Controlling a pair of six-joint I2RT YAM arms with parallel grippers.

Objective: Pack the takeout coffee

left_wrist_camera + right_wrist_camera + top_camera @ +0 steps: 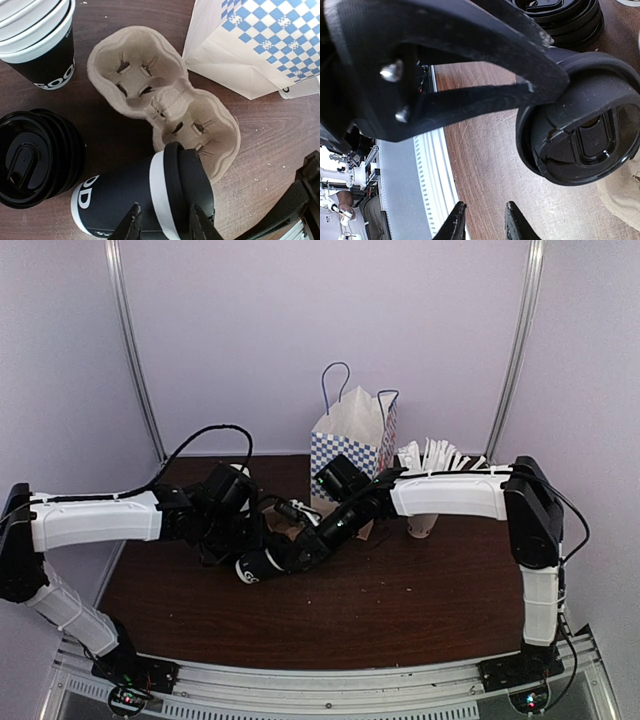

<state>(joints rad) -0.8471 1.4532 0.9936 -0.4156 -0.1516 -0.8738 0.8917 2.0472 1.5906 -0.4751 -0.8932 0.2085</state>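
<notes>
Takeout coffee (125,200) lies on its side on the table (280,150), to the near left of the checkered bag (260,45) and just on the near side of the pulp carrier (165,100). Its long axis runs left to right, lidded end pointing right. My left gripper (165,226) is the closer unit, directly over the lid end, fingers partly spread astride the rim band; I cannot tell whether they press the cup. My right gripper (482,222) faces the lid from just to the right, fingers narrowly parted, holding nothing.

White-shelled arms (95,520) with black joints (530,515) — black cables (200,435), silver screws (391,71)
</notes>
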